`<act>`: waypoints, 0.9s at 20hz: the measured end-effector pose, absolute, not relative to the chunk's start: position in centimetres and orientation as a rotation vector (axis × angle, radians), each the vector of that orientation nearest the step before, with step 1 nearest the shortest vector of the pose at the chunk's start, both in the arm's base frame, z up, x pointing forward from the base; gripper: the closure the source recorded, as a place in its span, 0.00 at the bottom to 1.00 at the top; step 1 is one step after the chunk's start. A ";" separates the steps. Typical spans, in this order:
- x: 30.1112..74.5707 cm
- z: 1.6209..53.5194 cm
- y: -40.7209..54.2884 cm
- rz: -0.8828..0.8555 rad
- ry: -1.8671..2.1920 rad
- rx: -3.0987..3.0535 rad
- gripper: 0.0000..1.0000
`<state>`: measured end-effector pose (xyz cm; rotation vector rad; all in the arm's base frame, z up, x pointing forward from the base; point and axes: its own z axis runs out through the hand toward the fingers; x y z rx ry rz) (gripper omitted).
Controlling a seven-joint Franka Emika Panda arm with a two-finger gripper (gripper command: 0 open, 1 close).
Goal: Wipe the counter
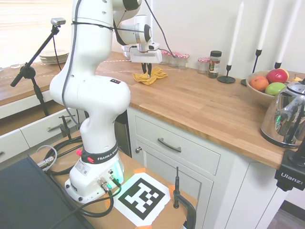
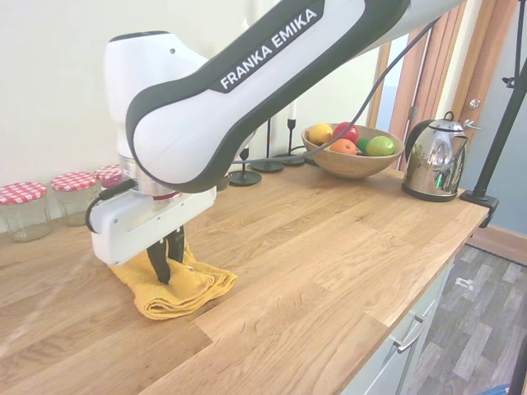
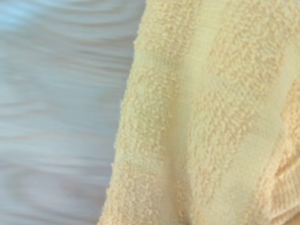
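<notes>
Warm butcher-block counter (image 2: pixel 346 247) runs long under your hand (image 2: pixel 167 262), whose fingers pinch the soft, light, floppy yellow cloth (image 2: pixel 177 288) near the far jars (image 2: pixel 20 207); grip its bunched folds and press flat.

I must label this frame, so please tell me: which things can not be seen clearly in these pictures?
- Cloth under the gripper: the second exterior view hides the part beneath the gripper body; whether the jaws pinch it is unclear.
- Counter: blurred in the wrist view.
- Kettle: cut off by the first exterior view's right edge.
- Jars: too small there to see contents.
</notes>
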<state>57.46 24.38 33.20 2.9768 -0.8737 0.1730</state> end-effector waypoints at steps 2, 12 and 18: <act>57.6 33.2 21.5 0.174 -0.900 2.969 1.00; 57.1 33.3 6.5 0.140 -1.011 2.960 1.00; 56.9 33.4 -1.9 0.124 -1.073 2.965 1.00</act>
